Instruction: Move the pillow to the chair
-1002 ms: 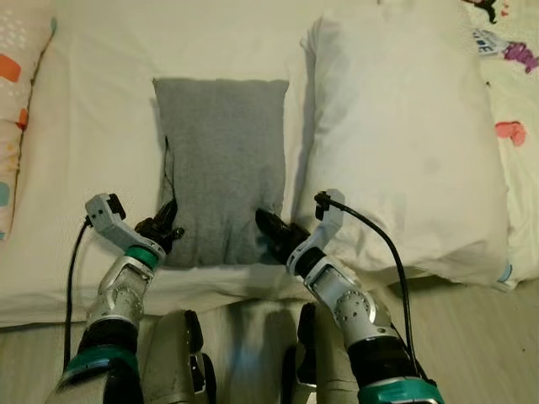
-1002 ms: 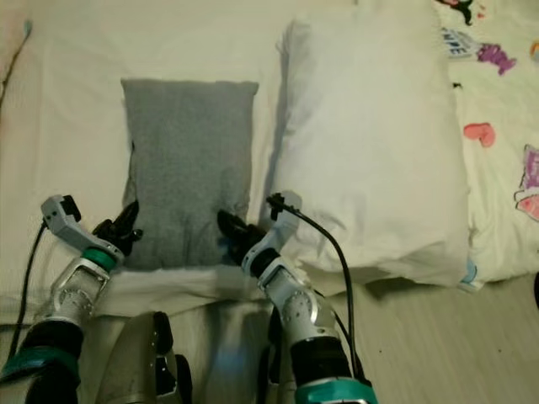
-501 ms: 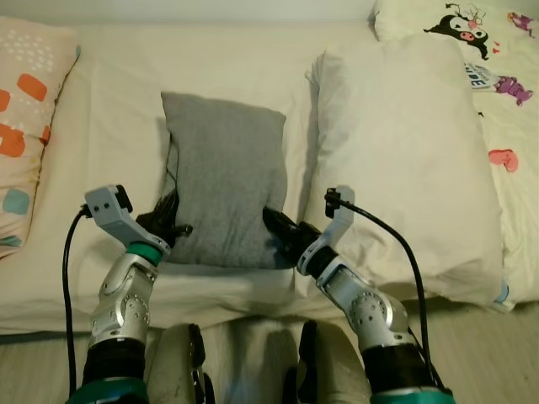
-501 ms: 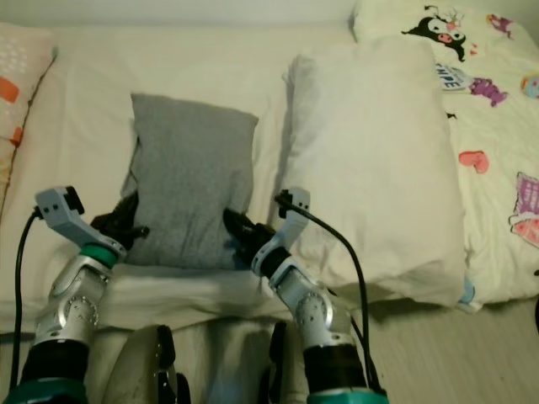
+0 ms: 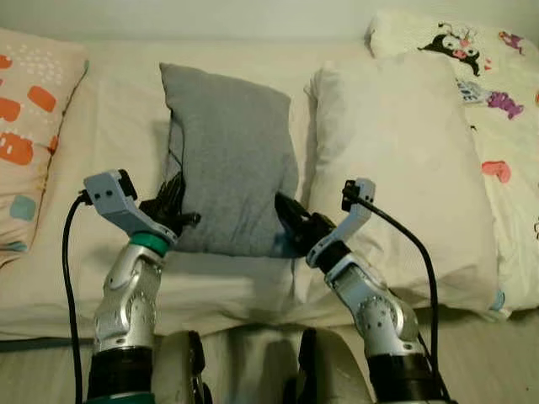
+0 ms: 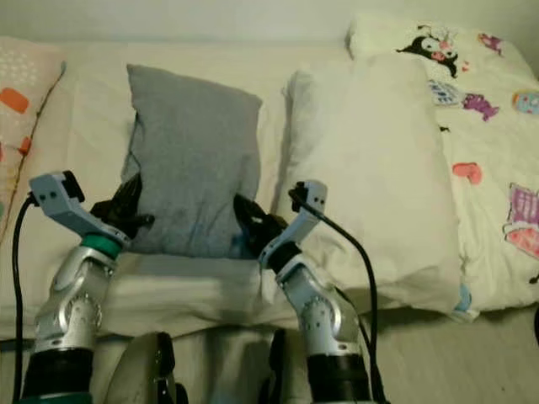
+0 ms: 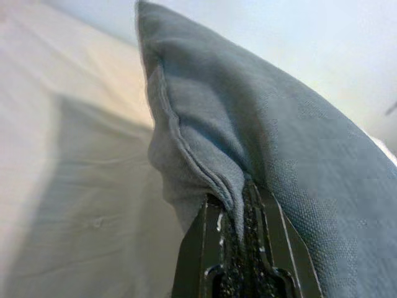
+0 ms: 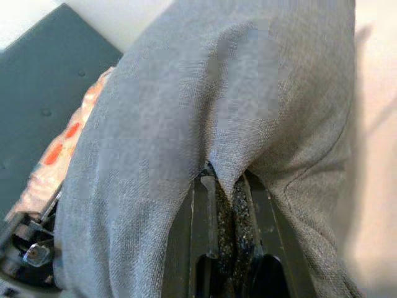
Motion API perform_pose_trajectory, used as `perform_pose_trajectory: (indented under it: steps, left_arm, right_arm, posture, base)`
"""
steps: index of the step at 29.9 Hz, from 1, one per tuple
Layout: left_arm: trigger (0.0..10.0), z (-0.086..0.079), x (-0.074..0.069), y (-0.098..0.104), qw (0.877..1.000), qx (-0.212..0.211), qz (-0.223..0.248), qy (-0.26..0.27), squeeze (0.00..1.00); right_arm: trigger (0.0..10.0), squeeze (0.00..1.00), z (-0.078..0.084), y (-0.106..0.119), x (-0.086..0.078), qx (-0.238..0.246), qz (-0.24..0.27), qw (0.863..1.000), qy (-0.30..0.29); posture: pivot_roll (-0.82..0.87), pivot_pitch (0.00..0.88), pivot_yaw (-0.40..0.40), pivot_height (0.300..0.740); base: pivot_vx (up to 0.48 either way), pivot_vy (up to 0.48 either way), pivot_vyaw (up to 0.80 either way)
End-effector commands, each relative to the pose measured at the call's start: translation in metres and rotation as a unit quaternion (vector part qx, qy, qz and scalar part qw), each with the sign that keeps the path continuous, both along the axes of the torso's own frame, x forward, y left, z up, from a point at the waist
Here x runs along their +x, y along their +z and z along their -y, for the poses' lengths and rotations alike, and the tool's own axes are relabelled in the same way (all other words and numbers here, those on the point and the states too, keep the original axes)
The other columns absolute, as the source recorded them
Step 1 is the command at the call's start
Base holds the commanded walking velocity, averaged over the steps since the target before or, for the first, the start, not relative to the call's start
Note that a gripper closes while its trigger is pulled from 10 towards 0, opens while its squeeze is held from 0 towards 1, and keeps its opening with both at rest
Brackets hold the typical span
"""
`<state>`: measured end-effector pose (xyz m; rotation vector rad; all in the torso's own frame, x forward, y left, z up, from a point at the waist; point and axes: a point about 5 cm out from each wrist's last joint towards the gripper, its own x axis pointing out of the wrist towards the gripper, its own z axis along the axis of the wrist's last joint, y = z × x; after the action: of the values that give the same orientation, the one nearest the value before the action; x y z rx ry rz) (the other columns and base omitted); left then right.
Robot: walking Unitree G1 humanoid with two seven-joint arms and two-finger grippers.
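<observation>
Pillow (image 5: 232, 164), grey and rectangular, is tilted up from the bed (image 5: 101, 135), with its far edge raised and its near edge lifted well clear of the sheet. The left gripper (image 5: 173, 220) is clamped on the near left corner of the pillow; in the left wrist view the two black fingers (image 7: 201, 248) are pressed together with the grey seam between them. The right gripper (image 5: 290, 225) is clamped on the near right corner in the same way, a fold of cloth pinched between its fingers (image 8: 205, 230). Just beside the pillow's right edge lies a big white pillow (image 5: 396, 160), touching or almost touching it. On the left the sheet is bare as far as a patterned cushion (image 5: 29, 126) at the bed's edge. A cartoon-printed blanket (image 5: 497, 93) covers the far right.
</observation>
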<state>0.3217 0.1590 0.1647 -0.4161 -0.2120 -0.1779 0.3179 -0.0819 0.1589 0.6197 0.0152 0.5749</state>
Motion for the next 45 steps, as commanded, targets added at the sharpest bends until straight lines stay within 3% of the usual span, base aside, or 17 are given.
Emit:
perform_pose_trajectory:
  steps: [1,2,8,15,30,45]
  left_arm:
    - [8.6,0.02,-0.002,0.008,0.999,0.024,0.016,-0.035,0.0]
    - [10.0,0.021,-0.001,0.009,0.999,0.03,0.012,-0.034,0.0]
    - [10.0,0.023,0.0,0.013,0.998,0.054,0.012,-0.035,0.0]
    - [10.0,0.033,0.0,0.02,0.993,0.108,0.026,-0.038,0.0]
    - [10.0,0.033,0.003,0.026,0.994,0.106,0.03,-0.018,0.0]
    - [10.0,0.036,0.008,0.027,0.993,0.111,0.017,-0.022,0.0]
  right_arm:
    - [1.6,0.0,-0.016,0.013,-0.005,-0.012,0.039,0.999,0.024]
    - [10.0,0.0,-0.016,0.014,-0.005,-0.026,0.05,0.998,0.014]
    - [10.0,0.0,-0.014,0.014,-0.004,-0.045,0.059,0.997,-0.004]
    - [10.0,0.0,-0.012,0.019,0.0,-0.062,0.068,0.996,-0.017]
    - [10.0,0.0,-0.012,0.023,0.004,-0.071,0.075,0.994,-0.026]
    - [10.0,0.0,-0.016,0.027,0.007,-0.068,0.082,0.994,-0.025]
  posture:
    - [0.07,0.007,0.018,0.59]
    - [0.07,0.006,0.013,0.59]
    - [0.06,0.007,-0.001,0.59]
    - [0.02,0.0,-0.013,0.59]
    - [-0.02,0.0,-0.015,0.59]
    - [0.02,0.0,0.028,0.625]
  base:
    - [0.0,0.0,0.0]
    - [0.0,0.0,0.0]
    - [0.0,0.0,0.0]
    - [0.0,0.0,0.0]
    - [0.0,0.0,0.0]
    - [0.0,0.0,0.0]
